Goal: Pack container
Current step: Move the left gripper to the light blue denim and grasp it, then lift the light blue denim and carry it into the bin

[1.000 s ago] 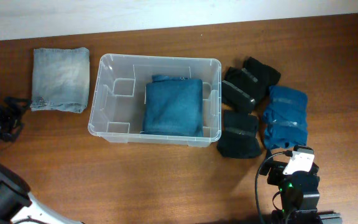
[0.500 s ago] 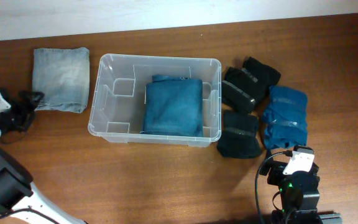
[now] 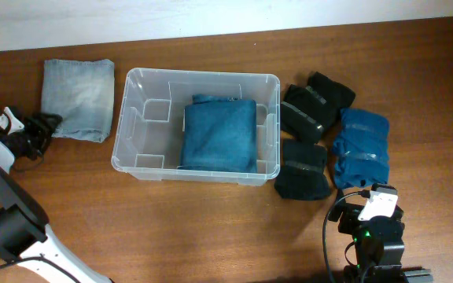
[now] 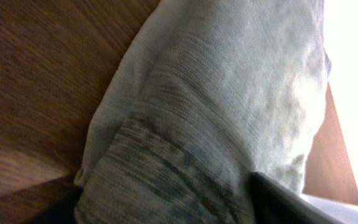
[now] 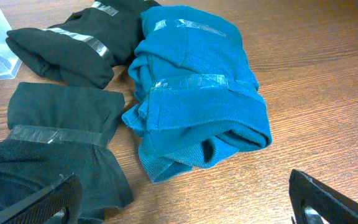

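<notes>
The clear plastic container (image 3: 129, 137) stands mid-table with one folded blue garment (image 3: 219, 134) in its right half. A folded light denim garment (image 3: 75, 98) lies to its left. My left gripper (image 3: 41, 128) is open at that garment's lower left corner. In the left wrist view the denim (image 4: 229, 93) fills the frame between the fingers (image 4: 166, 214). My right gripper (image 3: 359, 204) is open and empty near the front edge. It faces a taped blue garment (image 5: 197, 93) and black garments (image 5: 61, 118).
Two folded black garments (image 3: 301, 169) (image 3: 301, 118) (image 3: 330, 90) and a blue one (image 3: 362, 145) lie right of the container. The white wall edge runs along the table's back. Bare wood shows in front of the container.
My left gripper has moved slightly right to the denim garment's lower left corner. The right arm and all garments have not moved.
</notes>
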`<state>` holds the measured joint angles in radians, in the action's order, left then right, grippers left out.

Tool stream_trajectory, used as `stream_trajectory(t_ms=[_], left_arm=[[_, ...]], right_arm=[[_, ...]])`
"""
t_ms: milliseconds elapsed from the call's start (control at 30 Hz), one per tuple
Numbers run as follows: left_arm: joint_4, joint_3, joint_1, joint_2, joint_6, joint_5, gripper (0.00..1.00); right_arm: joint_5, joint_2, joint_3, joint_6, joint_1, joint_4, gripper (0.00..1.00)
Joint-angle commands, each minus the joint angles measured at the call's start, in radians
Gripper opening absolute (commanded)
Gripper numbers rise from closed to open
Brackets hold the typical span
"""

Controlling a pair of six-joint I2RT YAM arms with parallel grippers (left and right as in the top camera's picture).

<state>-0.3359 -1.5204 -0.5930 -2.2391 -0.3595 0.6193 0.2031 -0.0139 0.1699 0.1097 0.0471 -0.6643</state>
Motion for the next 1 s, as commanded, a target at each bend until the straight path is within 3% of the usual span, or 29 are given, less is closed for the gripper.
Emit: stream_trajectory(t_ms=[0, 100, 167, 200, 433, 667, 967], left_arm=[[0.005, 0.013, 0.008, -0.069, -0.010, -0.041, 0.49], [0.022, 0.013, 0.008, -0.069, -0.010, -0.040, 0.25], [0.020, 0.013, 0.008, -0.069, 0.004, -0.038, 0.04], [0.017, 0.013, 0.006, -0.068, 0.018, -0.032, 0.00], [-0.074, 0.012, -0.019, 0.035, 0.077, 0.056, 0.00], [-0.287, 0.012, -0.041, 0.351, 0.077, 0.069, 0.00], [-0.410, 0.012, -0.041, 0.763, -0.003, 0.069, 0.00]], right_arm=[[0.002, 0.010, -0.007, 0.011, 0.009, 0.003, 0.98], [0.002, 0.010, -0.007, 0.011, 0.009, 0.003, 0.98], [0.002, 0.010, -0.007, 0.011, 0.009, 0.003, 0.98], [0.002, 0.010, -0.007, 0.011, 0.009, 0.003, 0.98], [0.002, 0.010, -0.007, 0.011, 0.009, 0.003, 0.98], [0.002, 0.010, -0.007, 0.011, 0.009, 0.003, 0.98], [0.002, 0.010, -0.007, 0.011, 0.009, 0.003, 0.98]])
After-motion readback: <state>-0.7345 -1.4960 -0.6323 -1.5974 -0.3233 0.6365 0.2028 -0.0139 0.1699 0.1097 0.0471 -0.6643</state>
